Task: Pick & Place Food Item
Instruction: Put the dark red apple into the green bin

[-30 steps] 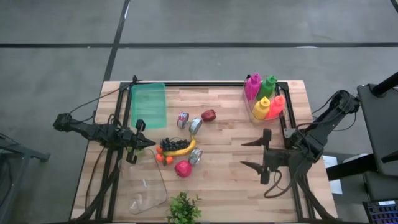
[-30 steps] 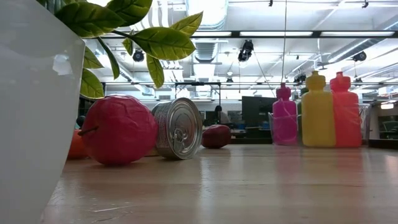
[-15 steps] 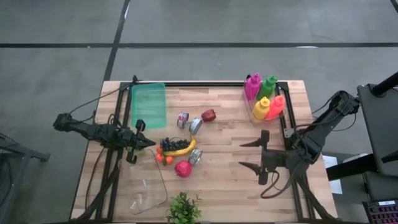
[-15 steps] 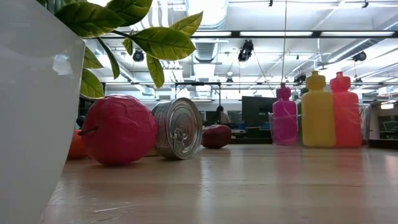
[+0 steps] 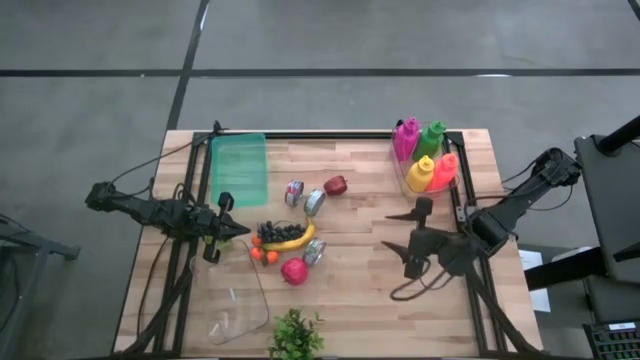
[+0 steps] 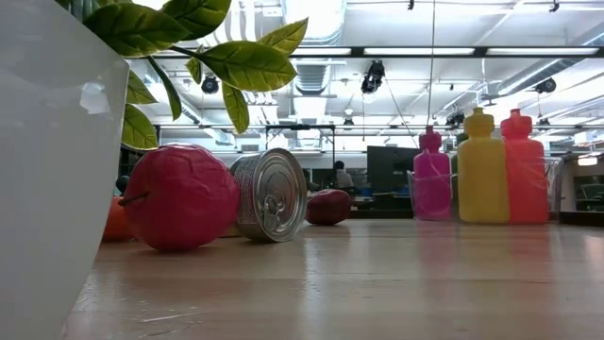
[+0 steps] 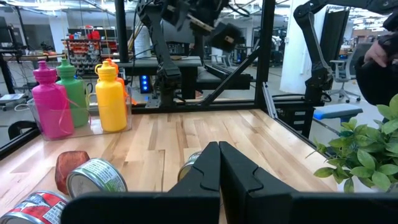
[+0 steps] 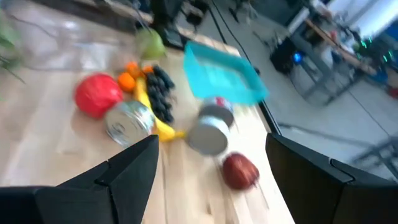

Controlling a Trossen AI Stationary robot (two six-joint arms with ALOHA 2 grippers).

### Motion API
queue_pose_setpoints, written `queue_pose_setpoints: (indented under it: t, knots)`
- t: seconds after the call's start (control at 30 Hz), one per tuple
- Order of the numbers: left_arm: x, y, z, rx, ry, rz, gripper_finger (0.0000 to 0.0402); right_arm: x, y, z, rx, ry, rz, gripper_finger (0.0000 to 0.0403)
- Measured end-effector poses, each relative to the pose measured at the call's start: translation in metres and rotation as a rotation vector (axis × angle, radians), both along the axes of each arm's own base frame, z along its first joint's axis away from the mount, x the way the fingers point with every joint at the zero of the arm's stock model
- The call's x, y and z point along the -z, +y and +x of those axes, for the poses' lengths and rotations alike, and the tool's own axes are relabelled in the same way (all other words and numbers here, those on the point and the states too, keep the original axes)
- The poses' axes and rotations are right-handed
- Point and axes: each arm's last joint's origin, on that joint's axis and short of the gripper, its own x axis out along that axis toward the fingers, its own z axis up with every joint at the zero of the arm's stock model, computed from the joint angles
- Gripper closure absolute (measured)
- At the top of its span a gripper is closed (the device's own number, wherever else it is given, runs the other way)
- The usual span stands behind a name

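Note:
The food lies mid-table in the high view: a yellow banana [image 5: 296,240] with dark grapes [image 5: 274,231], small oranges [image 5: 262,255], a pink-red fruit [image 5: 294,271] and a dark red apple [image 5: 335,185]. All rest on the wood. My left gripper [image 5: 228,231] is shut, just left of the grapes, and its wrist view shows the fingers closed [image 7: 219,169]. My right gripper [image 5: 388,232] hangs open to the right of the cluster. Its wrist view [image 8: 211,168] looks over the pink-red fruit [image 8: 96,94], banana [image 8: 157,123] and apple [image 8: 240,171]. Neither gripper appears in the low view.
Three cans lie among the food [image 5: 294,192] [image 5: 314,202] [image 5: 315,251]. A green tray [image 5: 238,168] sits at the far left, and a clear container [image 5: 240,310] and potted plant [image 5: 295,335] at the near edge. Coloured bottles [image 5: 425,160] stand in a bin far right. Bare wood lies below my right gripper.
My right gripper has drifted a little toward the table's left and far edge, closer to the food cluster, and has stayed open. The food has not moved.

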Motion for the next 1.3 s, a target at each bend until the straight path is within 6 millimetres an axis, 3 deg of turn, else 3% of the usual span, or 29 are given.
queue_pose_setpoints:
  t: [0.27,0.57,0.8,1.03,1.3]
  knots:
    - [0.0,0.0,0.0,0.0,0.0,0.0,0.0402,0.004,-0.01,0.001,0.071,0.032,-0.01,0.0109]
    - [0.0,0.0,0.0,0.0,0.0,0.0,0.0402,0.0,-0.022,0.004,0.135,0.046,-0.18,0.0109]
    - [0.0,0.0,0.0,0.0,0.0,0.0,0.0402,0.005,-0.016,0.007,-0.071,0.147,-0.128,0.0109]
    - [0.0,0.0,0.0,0.0,0.0,0.0,0.0402,-0.003,0.001,0.016,-0.587,0.127,-0.05,0.0109]
    - [0.0,0.0,0.0,0.0,0.0,0.0,0.0402,-0.003,-0.01,0.021,-0.542,0.131,-0.136,0.0109]
